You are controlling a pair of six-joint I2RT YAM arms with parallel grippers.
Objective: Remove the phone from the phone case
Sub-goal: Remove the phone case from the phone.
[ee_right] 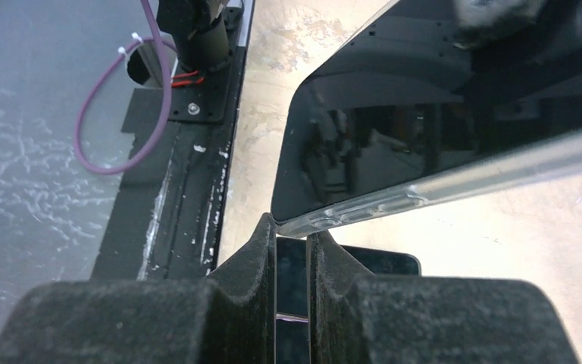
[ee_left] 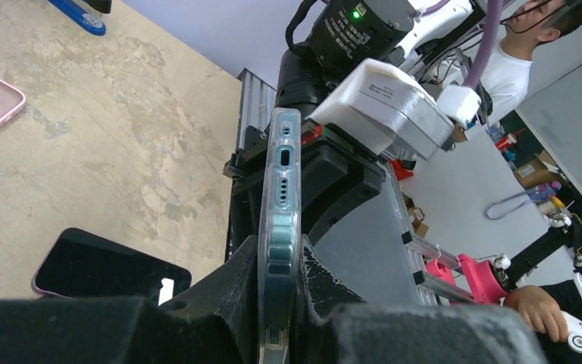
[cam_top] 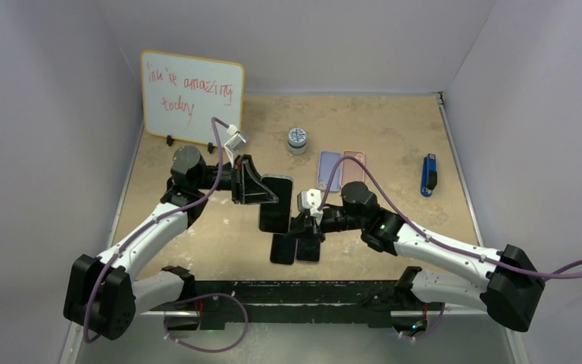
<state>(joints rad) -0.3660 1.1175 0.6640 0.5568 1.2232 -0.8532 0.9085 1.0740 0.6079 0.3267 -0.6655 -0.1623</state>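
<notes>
A dark phone (cam_top: 275,203) in a clear phone case (ee_left: 280,197) hangs above the table, held edge-on. My left gripper (cam_top: 260,189) is shut on its upper part, with the fingers (ee_left: 227,288) pressed against both faces. The phone's blue-grey edge with its port shows through the clear rim. In the right wrist view the black screen (ee_right: 409,136) fills the upper right, and the clear case rim (ee_right: 439,186) runs along its lower edge. My right gripper (ee_right: 293,227) is closed to a narrow slit, its tips pinching the case's lower corner.
Two dark phones (cam_top: 283,249) (cam_top: 308,249) lie flat under the held one. A lavender case (cam_top: 329,171) and a pink case (cam_top: 351,168) lie behind, with a small tin (cam_top: 297,139), a blue tool (cam_top: 429,174) and a whiteboard (cam_top: 191,96).
</notes>
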